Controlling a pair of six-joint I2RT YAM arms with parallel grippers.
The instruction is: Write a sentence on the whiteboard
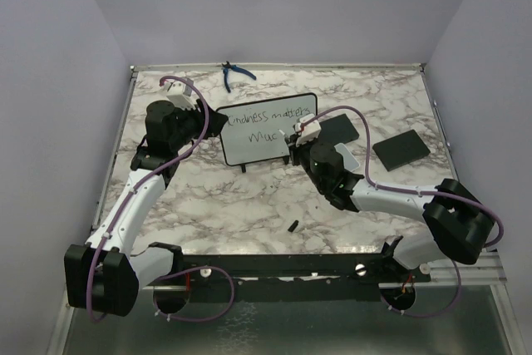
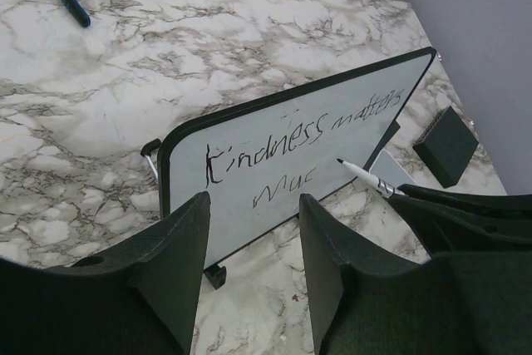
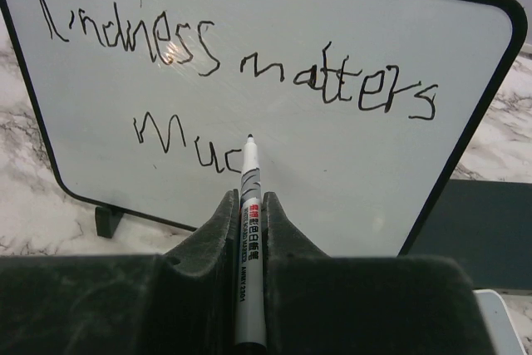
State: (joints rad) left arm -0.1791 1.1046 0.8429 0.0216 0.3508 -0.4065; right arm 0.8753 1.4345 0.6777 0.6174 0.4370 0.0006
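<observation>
Nearest on the marbled table [image 1: 249, 197] lies a small black piece [image 1: 293, 224], possibly a pen cap, well apart from everything else. Beyond it the right gripper [image 3: 249, 205] is clamped tight on a marker [image 3: 248, 247], whose barrel runs up between the fingers. The tip sits at the whiteboard [image 3: 349, 172], just right of the last letter written.

The board stands upright on its small feet near the middle of the table, tilted back a little. The sentence [image 3: 241, 64] reads "Kindness matters" on the upper line and only "Muc" below it. Most of the writing looks done, and what seems left is the last letter of the second line and perhaps a full stop.

At the board's left end the left gripper [image 2: 249, 230] hovers with its jaws half apart, holding nothing. Right of the board lie two black pads [image 1: 401, 149], and blue pliers [image 1: 235, 74] rest at the far edge.
</observation>
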